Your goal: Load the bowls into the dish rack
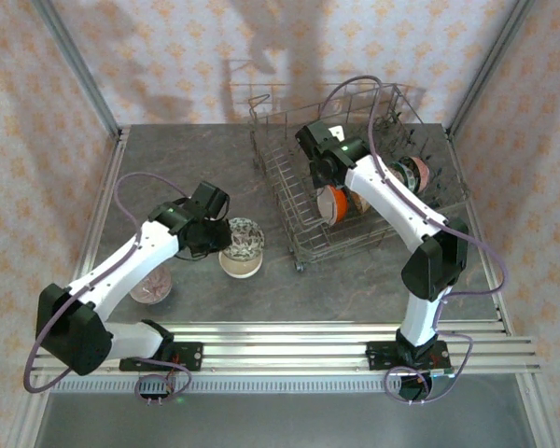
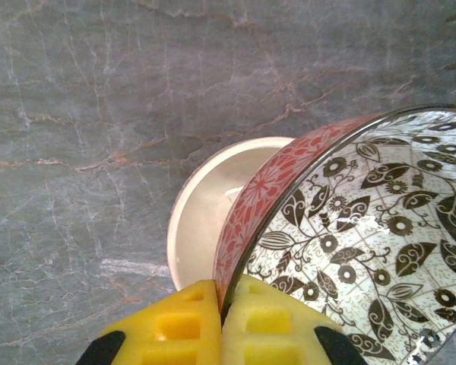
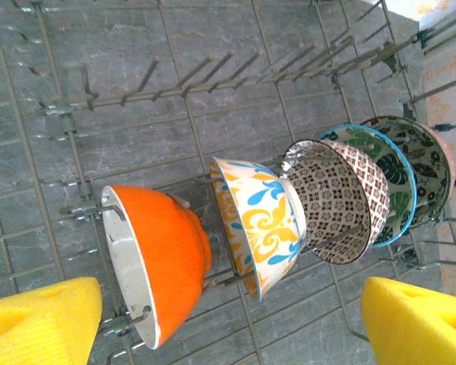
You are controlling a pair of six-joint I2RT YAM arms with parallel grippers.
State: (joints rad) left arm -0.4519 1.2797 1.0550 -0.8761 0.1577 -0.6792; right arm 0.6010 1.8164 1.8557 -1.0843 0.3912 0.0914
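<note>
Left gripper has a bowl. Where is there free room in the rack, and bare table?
The dish rack has bare tine rows left of the bowl row. Table is bare beyond the left gripper, shut on the patterned bowl, and between rack and rail. Crowded: orange bowl onward, beneath the open right gripper.

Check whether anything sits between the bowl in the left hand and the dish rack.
Nothing on the table lies between the patterned bowl, gripped by the left hand, and the dish rack. The open right hand hangs over the racked bowls, so it may crowd that side.
</note>
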